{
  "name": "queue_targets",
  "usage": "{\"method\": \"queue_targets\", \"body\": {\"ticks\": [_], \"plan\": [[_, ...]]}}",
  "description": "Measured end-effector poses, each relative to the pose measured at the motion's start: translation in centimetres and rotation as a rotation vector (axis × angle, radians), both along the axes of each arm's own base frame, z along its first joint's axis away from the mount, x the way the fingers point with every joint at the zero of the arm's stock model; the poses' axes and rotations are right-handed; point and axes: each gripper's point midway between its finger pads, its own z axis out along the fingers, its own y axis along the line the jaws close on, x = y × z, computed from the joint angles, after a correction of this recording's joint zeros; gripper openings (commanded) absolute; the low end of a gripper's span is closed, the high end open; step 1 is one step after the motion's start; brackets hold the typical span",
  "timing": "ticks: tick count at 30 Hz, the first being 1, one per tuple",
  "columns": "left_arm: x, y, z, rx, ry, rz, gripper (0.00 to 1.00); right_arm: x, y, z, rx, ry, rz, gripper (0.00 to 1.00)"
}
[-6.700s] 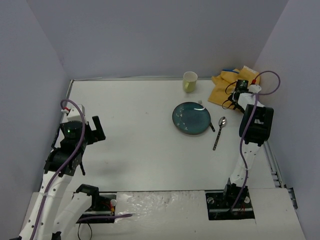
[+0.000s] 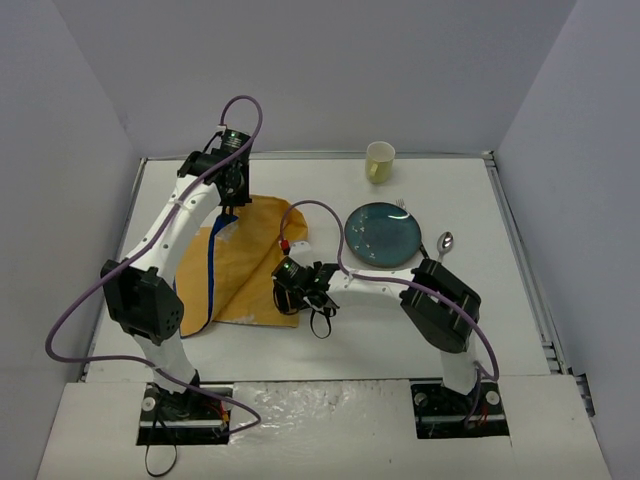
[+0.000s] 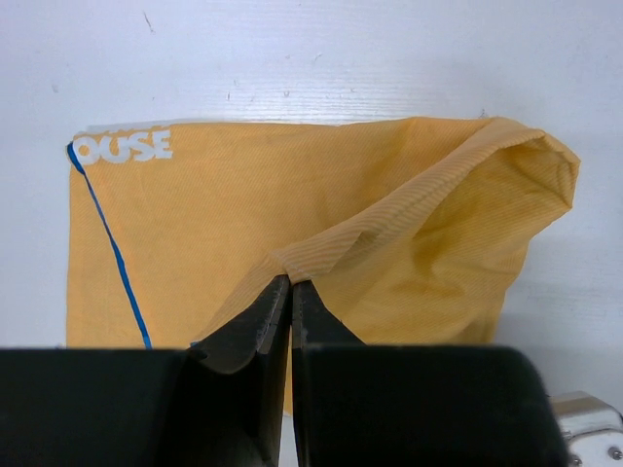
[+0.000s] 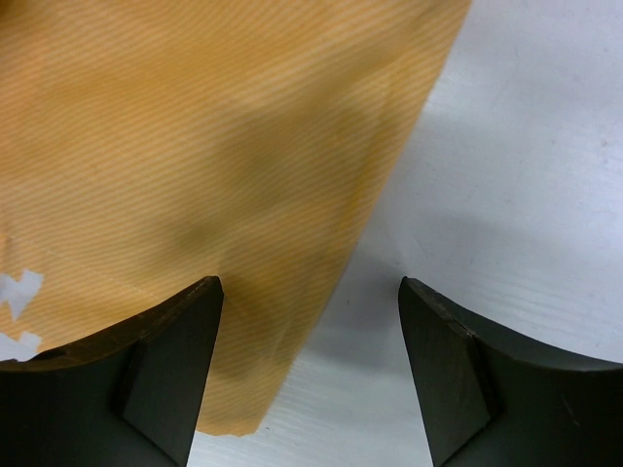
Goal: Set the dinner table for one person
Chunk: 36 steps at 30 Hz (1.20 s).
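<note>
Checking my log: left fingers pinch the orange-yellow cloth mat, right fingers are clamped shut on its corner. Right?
No. The left fingers pinch the orange-yellow cloth mat, but the right fingers stand open over its corner; the right wrist view shows it.

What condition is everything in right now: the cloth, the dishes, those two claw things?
cloth mat: lying on the dinner table, rumpled, partly folded over.
left end effector: shut, pinching a fold of the mat.
right end effector: open, astride the mat's edge.
plate: flat, nothing on it.
cup: upright.
spoon: lying right of the plate.
fork: mostly hidden at the plate's far rim.
</note>
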Motion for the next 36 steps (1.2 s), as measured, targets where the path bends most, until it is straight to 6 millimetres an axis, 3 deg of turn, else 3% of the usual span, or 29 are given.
{"method": "queue_targets", "body": {"ticks": [14, 19, 25, 30, 32, 36], "plan": [[2.6, 0.9, 0.3, -0.015, -0.014, 0.019, 0.0, -0.2, 0.7, -0.2, -0.018, 0.009, 0.022, 0.46], [3.5, 1.6, 0.4, -0.015, -0.021, 0.032, 0.0, -0.6, 0.9, -0.3, -0.031, 0.016, 0.039, 0.3], [3.9, 2.1, 1.3, -0.021, -0.041, 0.041, 0.0, -0.6, 1.2, -0.5, -0.039, 0.026, 0.068, 0.01], [4.0, 2.8, 1.6, -0.022, -0.047, 0.055, 0.0, -0.2, 1.1, -0.4, -0.023, 0.044, 0.069, 0.0], [4.0, 3.4, 1.8, -0.022, -0.051, 0.068, 0.0, 0.4, 0.4, -0.3, -0.035, 0.037, 0.061, 0.0], [3.8, 5.1, 3.3, -0.027, -0.086, 0.101, 0.0, 3.4, -3.8, 0.8, -0.105, 0.005, -0.006, 0.0]]}}
